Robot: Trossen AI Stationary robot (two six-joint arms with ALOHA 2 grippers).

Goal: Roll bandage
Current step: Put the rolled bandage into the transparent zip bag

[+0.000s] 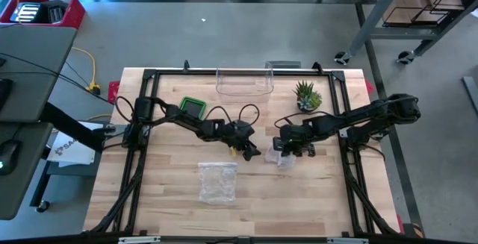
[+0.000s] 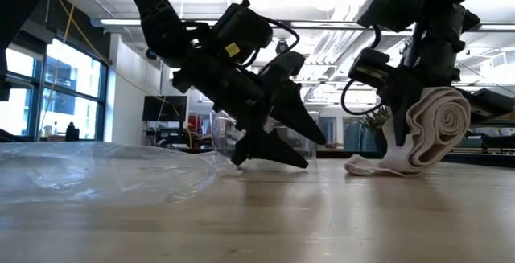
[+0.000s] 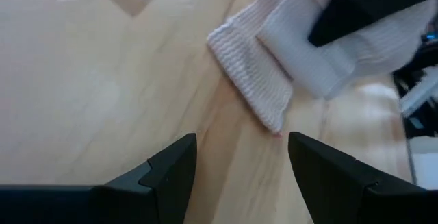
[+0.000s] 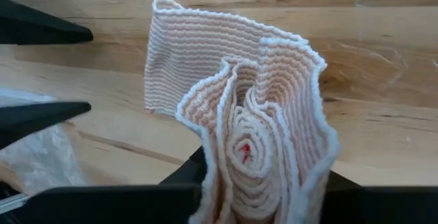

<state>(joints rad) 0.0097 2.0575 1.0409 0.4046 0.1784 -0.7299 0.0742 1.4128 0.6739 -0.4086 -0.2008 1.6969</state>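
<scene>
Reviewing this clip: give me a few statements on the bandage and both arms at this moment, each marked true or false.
1. The right gripper is shut on the bandage roll. True.
2. The left gripper holds the bandage's loose end. False: its fingers stand open, short of the loose end.
3. The bandage is fully rolled. False: a tail lies flat on the table.
4. A plastic bag lies on the table. True.
5. The potted plant has tipped over. False: it stands upright.

obstacle: plastic bag [image 1: 217, 181] | free: bare table [image 1: 314, 199] beside it
</scene>
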